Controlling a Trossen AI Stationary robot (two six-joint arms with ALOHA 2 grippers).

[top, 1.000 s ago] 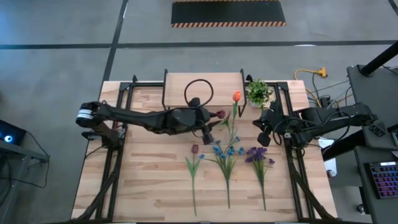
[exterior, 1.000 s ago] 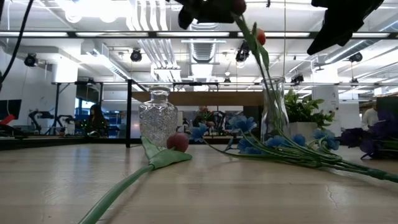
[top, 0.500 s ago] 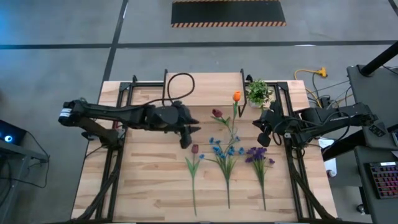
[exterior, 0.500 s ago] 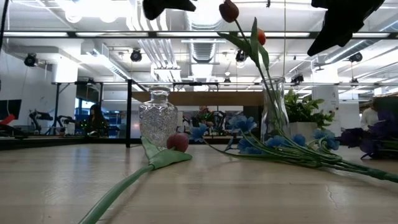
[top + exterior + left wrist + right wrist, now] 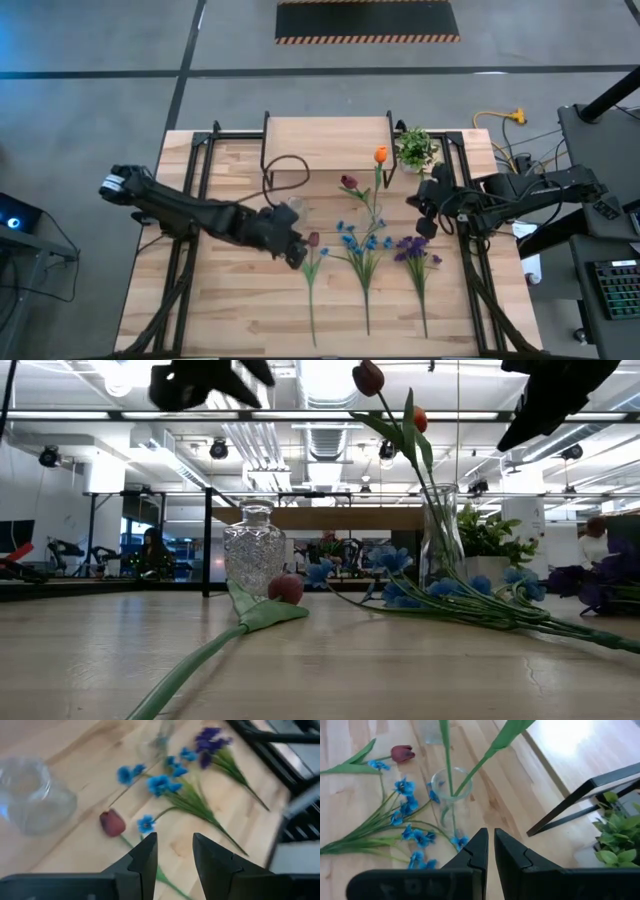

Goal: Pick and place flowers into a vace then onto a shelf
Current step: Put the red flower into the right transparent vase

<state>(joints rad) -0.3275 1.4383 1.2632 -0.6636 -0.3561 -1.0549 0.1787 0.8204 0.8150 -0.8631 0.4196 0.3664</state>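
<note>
A tall clear vase [image 5: 440, 538] stands on the table with an orange tulip [image 5: 380, 155] and a dark red tulip [image 5: 348, 183] leaning in it. Flat on the planks lie a maroon tulip [image 5: 313, 240], a blue bunch [image 5: 362, 244] and a purple bunch [image 5: 414, 248]. My left gripper [image 5: 297, 255] hovers open just left of the maroon tulip's bloom [image 5: 112, 822]. My right gripper [image 5: 422, 215] waits shut in the air right of the vase [image 5: 451, 785]. The wooden shelf [image 5: 325, 140] sits at the far edge.
A round cut-glass vase [image 5: 255, 550] stands empty beside my left gripper [image 5: 172, 855], also seen in the left wrist view [image 5: 30, 795]. A small potted plant [image 5: 415, 148] sits right of the shelf. Black frame rails run along both table sides. Bare planks lie toward the near edge.
My left gripper has let go of the dark red tulip, which stays leaning in the tall vase. The gripper then drew back toward the table's left and near edge, ending beside the maroon tulip. The right arm kept still.
</note>
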